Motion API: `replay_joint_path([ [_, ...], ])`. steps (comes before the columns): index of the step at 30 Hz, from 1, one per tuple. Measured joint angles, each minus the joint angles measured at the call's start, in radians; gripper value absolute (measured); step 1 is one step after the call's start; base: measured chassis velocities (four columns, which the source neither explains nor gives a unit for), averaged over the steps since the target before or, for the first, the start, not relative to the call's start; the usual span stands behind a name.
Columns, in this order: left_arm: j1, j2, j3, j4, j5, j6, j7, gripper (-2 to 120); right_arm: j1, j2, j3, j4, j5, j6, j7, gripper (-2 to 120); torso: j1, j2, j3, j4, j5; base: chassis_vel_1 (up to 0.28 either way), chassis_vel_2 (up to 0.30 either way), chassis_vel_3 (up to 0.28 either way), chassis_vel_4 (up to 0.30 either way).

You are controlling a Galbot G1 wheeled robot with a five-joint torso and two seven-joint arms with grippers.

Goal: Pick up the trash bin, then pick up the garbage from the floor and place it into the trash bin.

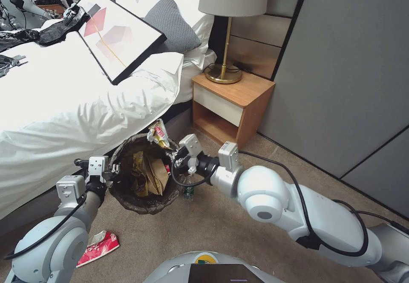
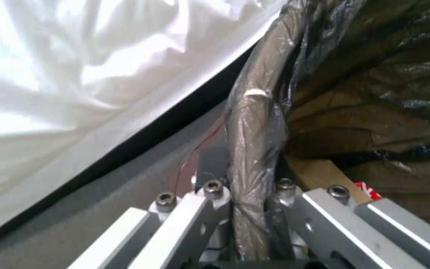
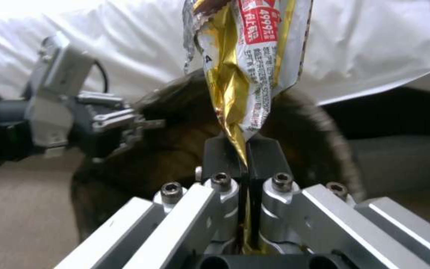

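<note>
The trash bin [image 1: 145,204], lined with a dark bag, hangs tilted above the floor [image 1: 221,227] beside the bed. My left gripper [image 1: 111,168] is shut on its rim [image 2: 252,157]. Yellow wrappers and brown paper [image 1: 149,174] lie inside it. My right gripper [image 1: 172,150] is shut on a gold, red and white snack wrapper [image 3: 247,63], held over the bin's far rim [image 1: 158,134]. A red-and-white crumpled packet [image 1: 99,247] lies on the carpet near my left arm. A small green-labelled bottle [image 1: 188,191] stands on the carpet below my right wrist.
The bed with white bedding [image 1: 72,104] runs along the left, carrying a framed picture [image 1: 119,31] and black bags [image 1: 47,31]. A wooden nightstand [image 1: 232,104] with a lamp [image 1: 230,23] stands behind the bin. A grey wall [image 1: 349,61] closes the right. Open carpet lies at front centre.
</note>
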Motion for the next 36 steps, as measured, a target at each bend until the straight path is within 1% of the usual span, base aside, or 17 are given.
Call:
replay_joint_path([
  [2, 0.003, -0.004, 0.001, 0.0, 0.0, 0.0, 0.0, 2, 0.017, 0.014, -0.041, 0.007, 0.009, -0.004, 0.014, 0, 0.0, 0.0, 0.0, 0.0, 0.0, 0.0, 0.0, 0.0, 0.0],
  [6, 0.003, -0.004, 0.001, 0.0, 0.0, 0.001, 0.0, 2, 0.032, 0.027, -0.065, 0.007, 0.015, -0.007, 0.027, 0, 0.0, 0.0, 0.0, 0.0, 0.0, 0.0, 0.0, 0.0, 0.0],
  [8, 0.005, -0.007, 0.001, 0.0, 0.001, 0.002, 0.0, 2, 0.063, 0.055, -0.104, 0.006, 0.05, -0.019, 0.074, 0, 0.0, 0.0, 0.0, 0.0001, 0.0, 0.0, 0.0, 0.0, 0.0],
  [15, 0.019, -0.009, 0.003, 0.0, -0.003, 0.005, 0.0, 2, 0.105, 0.075, -0.126, -0.005, 0.083, -0.053, 0.097, -1, 0.0, 0.0, 0.0, 0.0001, 0.0, 0.0, 0.0, 0.0, 0.0],
  [18, 0.017, -0.015, 0.007, 0.0, -0.002, 0.006, 0.001, 2, 0.121, 0.085, -0.14, -0.01, 0.09, -0.067, 0.107, 14, 0.0, 0.0, 0.0, 0.0, 0.0, 0.0, 0.0, 0.0, 0.0],
  [19, 0.017, -0.015, 0.007, 0.0, -0.002, 0.006, 0.001, 2, 0.121, 0.085, -0.14, -0.01, 0.09, -0.067, 0.107, 14, 0.0, 0.0, 0.0, 0.0, 0.0, 0.0, 0.0, 0.0, 0.0],
  [22, 0.02, -0.027, 0.009, 0.0, 0.002, 0.006, 0.002, 2, 0.122, 0.091, -0.149, -0.018, 0.091, -0.067, 0.119, 28, 0.0, 0.0, 0.0, 0.0001, 0.0, 0.0, 0.0, 0.0, 0.0],
  [23, 0.02, -0.027, 0.009, 0.0, 0.002, 0.006, 0.002, 2, 0.122, 0.091, -0.149, -0.018, 0.091, -0.067, 0.119, 28, 0.0, 0.0, 0.0, 0.0001, 0.0, 0.0, 0.0, 0.0, 0.0],
  [24, 0.024, -0.028, 0.009, 0.0, 0.004, 0.006, 0.003, 2, 0.119, 0.091, -0.149, -0.018, 0.091, -0.067, 0.12, 34, 0.0, 0.0, 0.0, 0.0, 0.0, 0.0, 0.0, 0.0, 0.0],
  [25, 0.028, -0.029, 0.008, 0.0, 0.005, 0.006, 0.003, 2, 0.115, 0.09, -0.149, -0.018, 0.09, -0.067, 0.12, 37, 0.0, 0.0, 0.0, 0.0, 0.0001, 0.0, 0.0, 0.0, 0.0],
  [26, 0.028, -0.029, 0.008, 0.0, 0.005, 0.006, 0.003, 2, 0.115, 0.09, -0.149, -0.018, 0.09, -0.067, 0.12, 37, 0.0, 0.0, 0.0, 0.0, 0.0001, 0.0, 0.0, 0.0, 0.0],
  [28, 0.034, -0.028, 0.006, 0.0, 0.007, 0.007, 0.004, 2, 0.109, 0.089, -0.149, -0.015, 0.089, -0.067, 0.122, 50, 0.0, 0.0, 0.0, 0.0, 0.0002, 0.0, 0.0, 0.0, 0.0],
  [29, 0.036, -0.027, 0.005, 0.0, 0.007, 0.007, 0.005, 2, 0.108, 0.089, -0.15, -0.013, 0.089, -0.067, 0.123, 53, 0.0, 0.0, 0.0, 0.0001, 0.0002, 0.0, 0.0, 0.0, 0.0],
  [30, 0.036, -0.027, 0.005, 0.0, 0.007, 0.007, 0.005, 2, 0.108, 0.089, -0.15, -0.013, 0.089, -0.067, 0.123, 53, 0.0, 0.0, 0.0, 0.0001, 0.0002, 0.0, 0.0, 0.0, 0.0],
  [33, 0.036, -0.024, 0.002, 0.0, 0.008, 0.007, 0.005, 2, 0.107, 0.091, -0.152, -0.009, 0.088, -0.066, 0.129, 69, 0.0, 0.0, 0.0, 0.0, 0.0002, 0.0, 0.0, 0.0, 0.0],
  [34, 0.036, -0.024, 0.002, 0.0, 0.008, 0.007, 0.005, 2, 0.107, 0.091, -0.152, -0.009, 0.088, -0.066, 0.129, 69, 0.0, 0.0, 0.0, 0.0, 0.0002, 0.0, 0.0, 0.0, 0.0],
  [36, 0.036, -0.021, 0.002, 0.0, 0.007, 0.007, 0.005, 2, 0.109, 0.089, -0.149, -0.004, 0.088, -0.066, 0.133, 80, 0.0, 0.0, 0.0, 0.0001, 0.0002, 0.0, 0.0, 0.0, 0.0],
])
